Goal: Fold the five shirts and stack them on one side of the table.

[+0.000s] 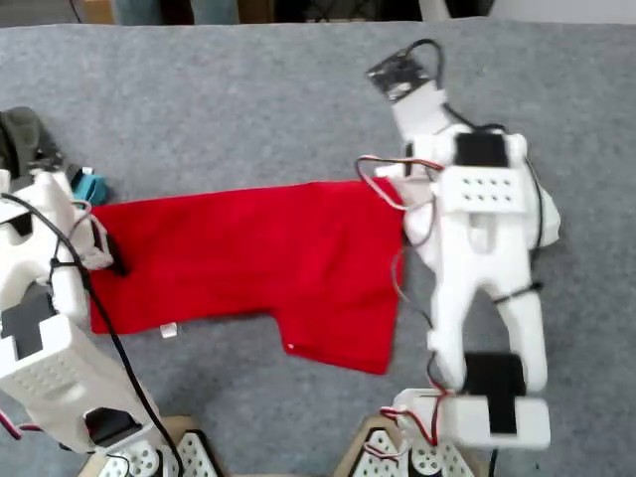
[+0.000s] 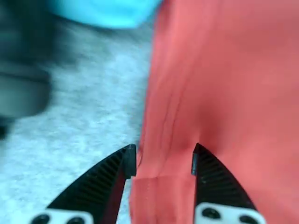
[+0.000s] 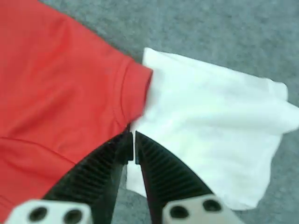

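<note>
A red shirt (image 1: 258, 253) lies spread flat across the middle of the grey table. My left gripper (image 2: 163, 158) is at the shirt's left edge (image 1: 111, 260). It is open, and the red shirt's hem (image 2: 159, 186) lies between the fingers. My right gripper (image 3: 131, 137) is at the shirt's far right corner, shut, its tips in the air above the red sleeve hem (image 3: 135, 93). A folded white shirt (image 3: 210, 130) lies right beside that corner, touching the red fabric. In the high view the right arm (image 1: 477, 229) covers it.
A light blue object (image 1: 87, 186) sits just beyond the red shirt's left edge, close to the left gripper, and shows again in the left wrist view (image 2: 107, 9). A dark bundle (image 1: 20, 134) lies at the far left. Grey table (image 1: 219, 109) stretches behind the shirt.
</note>
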